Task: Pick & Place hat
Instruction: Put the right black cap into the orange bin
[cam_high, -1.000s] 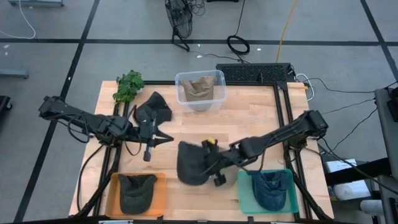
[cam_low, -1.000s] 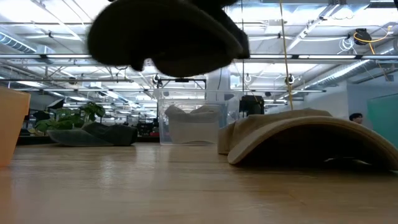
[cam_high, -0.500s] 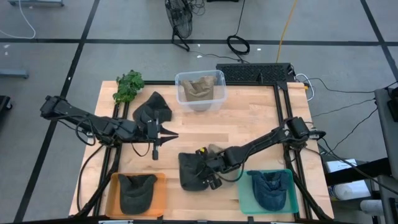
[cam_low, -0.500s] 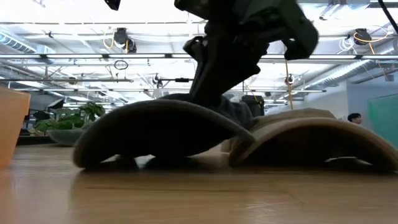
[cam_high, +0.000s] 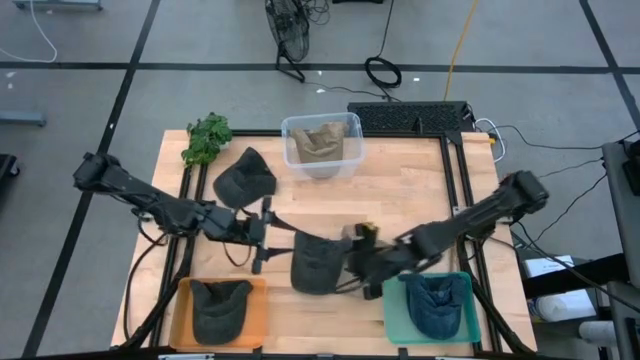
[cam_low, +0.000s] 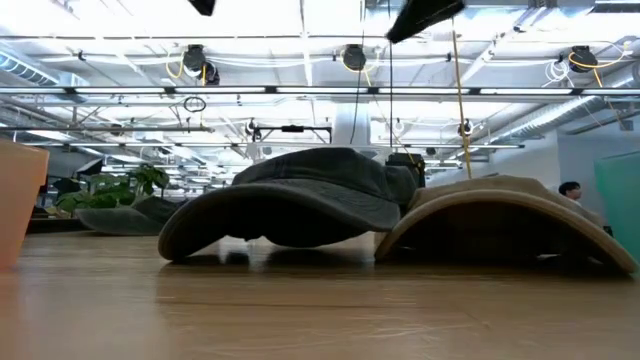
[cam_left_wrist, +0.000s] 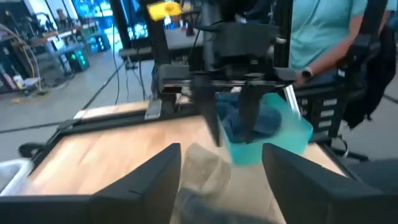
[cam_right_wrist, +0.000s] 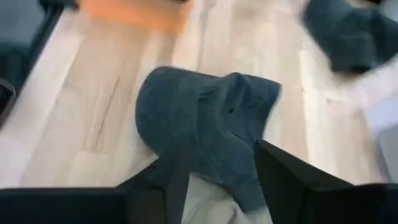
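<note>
A dark grey hat (cam_high: 315, 265) lies crown up on the wooden table (cam_high: 400, 190). In the low view, the dark grey hat's (cam_low: 300, 195) far side rests against a tan hat (cam_low: 500, 215). My right gripper (cam_right_wrist: 217, 186) hovers open just above and to the right of the dark grey hat (cam_right_wrist: 205, 130), and touches nothing. My left gripper (cam_left_wrist: 221, 180) is also open. It points level at the dark grey hat from the table's left, a little short of it, and its high-view position is (cam_high: 272, 235).
An orange tray (cam_high: 250, 300) with a dark hat sits at the near left and a teal tray (cam_high: 395, 310) with a blue hat at the near right. A clear bin (cam_high: 322, 145) with a tan hat, another dark hat (cam_high: 245, 178) and a green plant (cam_high: 207, 138) stand at the far side. A person (cam_left_wrist: 323, 37) is beyond the table.
My right gripper has brought the dark grey hat down from the air onto the table beside the tan hat, let go of it and moved toward the right. My left gripper has moved toward the table's right, closer to the hat.
</note>
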